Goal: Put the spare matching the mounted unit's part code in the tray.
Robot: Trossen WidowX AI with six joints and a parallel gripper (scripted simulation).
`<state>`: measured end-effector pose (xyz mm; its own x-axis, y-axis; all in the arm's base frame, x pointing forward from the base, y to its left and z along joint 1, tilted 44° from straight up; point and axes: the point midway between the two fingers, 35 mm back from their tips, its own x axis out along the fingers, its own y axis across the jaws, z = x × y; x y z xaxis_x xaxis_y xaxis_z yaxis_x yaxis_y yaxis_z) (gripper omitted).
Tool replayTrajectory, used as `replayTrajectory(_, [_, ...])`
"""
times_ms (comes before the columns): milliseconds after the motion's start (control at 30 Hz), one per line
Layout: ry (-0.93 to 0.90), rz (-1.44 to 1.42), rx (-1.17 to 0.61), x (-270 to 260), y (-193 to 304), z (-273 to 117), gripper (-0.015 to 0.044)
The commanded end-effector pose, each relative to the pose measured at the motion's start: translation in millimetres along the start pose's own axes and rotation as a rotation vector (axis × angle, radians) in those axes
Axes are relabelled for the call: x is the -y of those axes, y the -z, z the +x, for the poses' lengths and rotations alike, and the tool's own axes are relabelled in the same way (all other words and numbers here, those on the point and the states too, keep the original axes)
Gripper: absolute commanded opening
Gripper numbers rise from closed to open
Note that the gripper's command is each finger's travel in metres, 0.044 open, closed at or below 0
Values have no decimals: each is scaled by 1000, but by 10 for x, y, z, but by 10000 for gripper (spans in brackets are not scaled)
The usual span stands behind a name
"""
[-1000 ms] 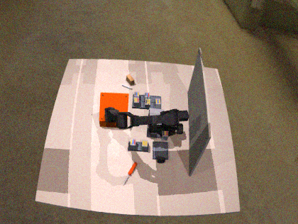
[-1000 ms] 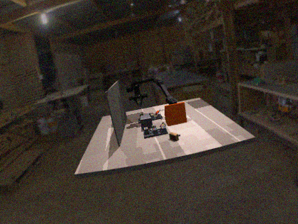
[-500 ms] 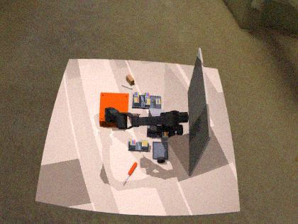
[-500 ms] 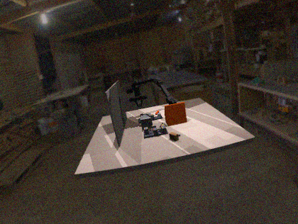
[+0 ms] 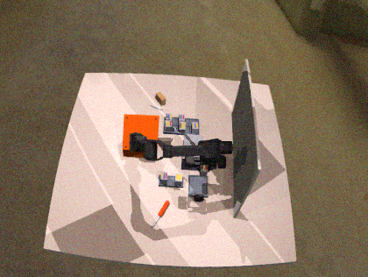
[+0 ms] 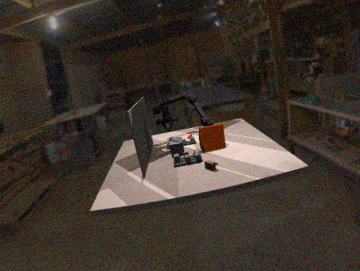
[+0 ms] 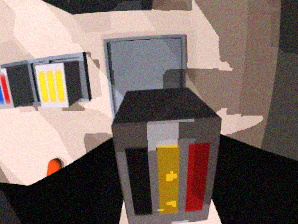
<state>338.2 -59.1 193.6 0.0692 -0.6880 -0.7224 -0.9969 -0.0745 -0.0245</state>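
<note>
Evidently the arm (image 5: 180,151) (image 6: 193,107) is reaching well out over the table (image 5: 88,197) (image 6: 257,159) (image 7: 30,30): from above it runs nearly straight from over the orange box (image 5: 141,124) (image 6: 212,138) toward the tall grey panel (image 5: 245,140) (image 6: 142,139), crossing above the middle of the layout. Seen from outside, it rises behind the orange box, bends at a high elbow and carries on almost level, with its wrist end raised and the tool (image 5: 204,168) (image 6: 168,124) (image 7: 161,137) hanging down from it, above the table. The tool is closed on a spare (image 5: 205,167) (image 7: 166,165), a dark-topped block whose face, turned to the wrist camera, has a black, a yellow and a red stripe. That spare is up in the grip, not in the tray (image 5: 198,186) (image 7: 145,62). In the wrist view the tray lies beyond the block, its near part hidden by it; from above, the tool is near the tray, on the side toward the longer rack (image 5: 175,131) (image 6: 186,164). Just beside the tray is the shorter rack (image 5: 171,185) (image 7: 86,75), with a yellow-striped block (image 5: 179,177) (image 7: 51,85) and a blue-and-red-striped one (image 5: 164,176) (image 7: 5,87). The screwdriver (image 5: 163,209) (image 6: 189,135) (image 7: 54,167) lies apart from them, its orange handle partly visible to the wrist camera.
</note>
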Motion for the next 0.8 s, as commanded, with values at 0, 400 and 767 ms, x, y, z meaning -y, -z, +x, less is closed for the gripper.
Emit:
replayTrajectory(0, [-3, -7, -1, -4, -11, 44, 0])
replayTrajectory(400, [-3, -6, 1, 10, -13, 146, 0])
replayTrajectory(767, [-3, -6, 2, 21, -14, 240, 0])
